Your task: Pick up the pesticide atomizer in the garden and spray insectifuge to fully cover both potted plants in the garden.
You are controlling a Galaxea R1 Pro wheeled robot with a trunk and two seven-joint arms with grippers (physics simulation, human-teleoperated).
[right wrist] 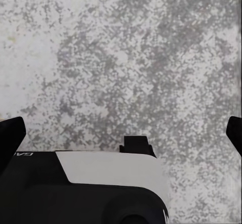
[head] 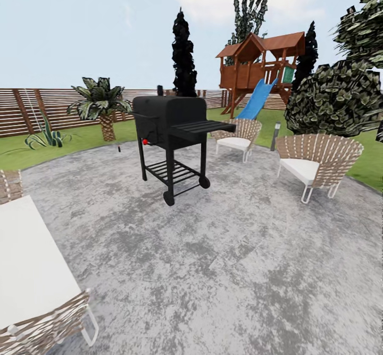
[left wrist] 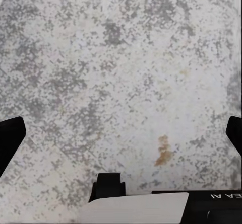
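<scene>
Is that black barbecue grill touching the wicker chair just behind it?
Cannot tell. In the head view the grill's side shelf overlaps the wicker chair behind it, so no gap or contact shows plainly; their feet stand apart on the stone patio.

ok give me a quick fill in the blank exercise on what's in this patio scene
1. The black grill stands on a grey ____ patio.
2. The wooden playhouse has a ____ slide coming down from it.
3. Near the grill stand two woven chairs with ____ cushions.
4. Behind the palm runs a brown slatted ____.

Missing words: stone; blue; white; fence
</scene>
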